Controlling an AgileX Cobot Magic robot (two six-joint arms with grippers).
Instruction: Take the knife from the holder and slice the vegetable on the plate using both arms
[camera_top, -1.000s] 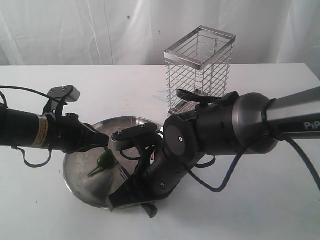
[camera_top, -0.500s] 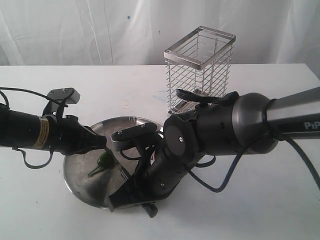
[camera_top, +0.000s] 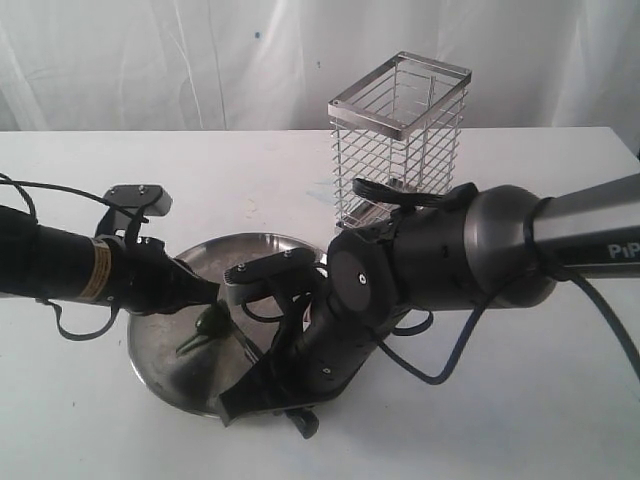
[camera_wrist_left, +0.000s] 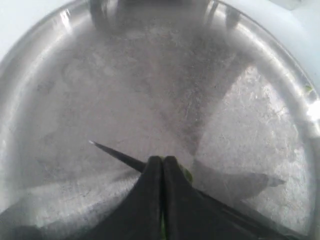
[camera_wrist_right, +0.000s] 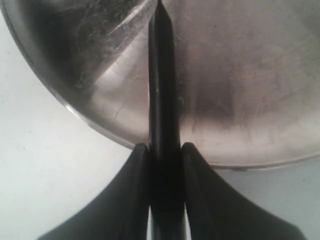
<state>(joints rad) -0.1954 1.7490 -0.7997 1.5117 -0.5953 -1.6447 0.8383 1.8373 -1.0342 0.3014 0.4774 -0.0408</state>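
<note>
The right gripper has its two black fingers pressed against the sides of the small dark-bladed kitchen knife, which runs straight out from between them over the rim of the round, brushed stainless-steel plate. The left gripper has its jaws drawn together with almost no gap; a sliver of the small green chili-like vegetable shows just beside its tips, though whether it is actually pinched cannot be told. In the exterior view the vegetable lies on the plate right at the left gripper, between both arms. Beyond the right arm stands the tall wire-cage holder, close to the plate.
</note>
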